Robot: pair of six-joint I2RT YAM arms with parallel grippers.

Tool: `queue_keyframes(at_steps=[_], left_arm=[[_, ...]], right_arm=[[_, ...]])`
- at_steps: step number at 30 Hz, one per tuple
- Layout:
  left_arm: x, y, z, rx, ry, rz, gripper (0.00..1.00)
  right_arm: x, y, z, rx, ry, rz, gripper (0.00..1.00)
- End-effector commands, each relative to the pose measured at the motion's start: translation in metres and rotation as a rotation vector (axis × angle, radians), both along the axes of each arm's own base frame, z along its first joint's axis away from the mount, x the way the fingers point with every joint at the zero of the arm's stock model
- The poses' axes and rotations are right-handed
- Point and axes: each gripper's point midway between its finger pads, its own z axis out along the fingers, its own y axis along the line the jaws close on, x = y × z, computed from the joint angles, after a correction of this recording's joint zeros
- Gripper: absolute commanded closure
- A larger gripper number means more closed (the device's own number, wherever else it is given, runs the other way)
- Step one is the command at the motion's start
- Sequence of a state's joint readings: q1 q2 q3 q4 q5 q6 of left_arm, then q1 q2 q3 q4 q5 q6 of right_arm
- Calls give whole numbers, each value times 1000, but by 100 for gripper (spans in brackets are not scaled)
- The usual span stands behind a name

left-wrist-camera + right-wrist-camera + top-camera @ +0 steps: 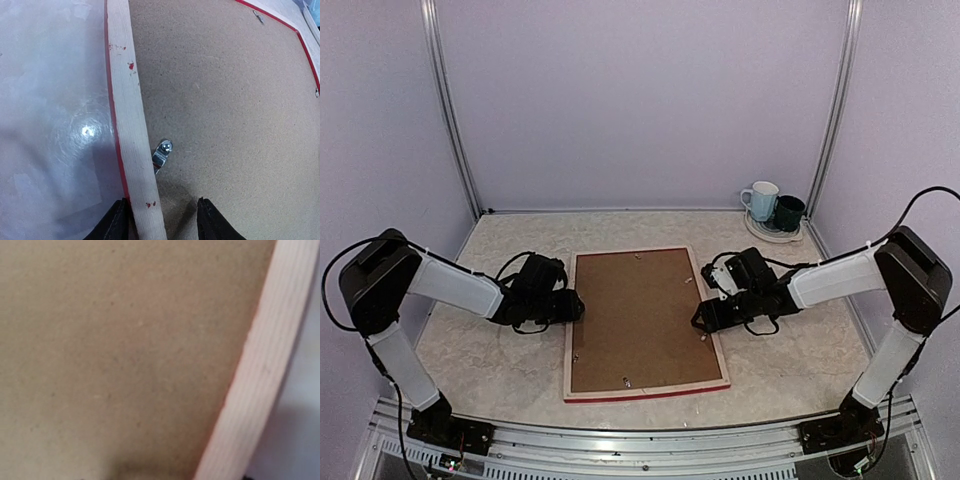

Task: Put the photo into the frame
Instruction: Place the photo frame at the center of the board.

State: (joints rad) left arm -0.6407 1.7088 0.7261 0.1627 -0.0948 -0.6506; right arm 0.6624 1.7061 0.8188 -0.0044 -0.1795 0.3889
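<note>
I have the frame (647,391) face down in the middle of the desk (490,350), brown backing board (640,320) inside it, surface showing all round, my left gripper (162,207) spread loose astride its left rail and my right gripper (705,318) at its right edge, grip untellable.

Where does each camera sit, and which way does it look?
Top: above and behind, looking down at the table; left arm and right arm show.
Left wrist: over the frame's left rail, board and clip; its fingertips show.
Right wrist: close over the board and right rail; no fingers show.
All share frame and board.
</note>
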Motion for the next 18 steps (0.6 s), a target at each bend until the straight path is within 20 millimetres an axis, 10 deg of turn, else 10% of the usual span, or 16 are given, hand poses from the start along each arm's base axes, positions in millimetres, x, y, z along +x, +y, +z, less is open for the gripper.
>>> queue_keyframes(at_steps=[1, 8, 18], left_arm=[[-33, -20, -16, -28, 67, -76, 54], [-51, -18, -14, -38, 72, -67, 52], [-15, 1, 16, 99, -10, -12, 49]], right_arm=[[-18, 0, 21, 120, 9, -8, 37], [-34, -27, 26, 107, -27, -80, 36], [-23, -40, 8, 16, -48, -133, 47]])
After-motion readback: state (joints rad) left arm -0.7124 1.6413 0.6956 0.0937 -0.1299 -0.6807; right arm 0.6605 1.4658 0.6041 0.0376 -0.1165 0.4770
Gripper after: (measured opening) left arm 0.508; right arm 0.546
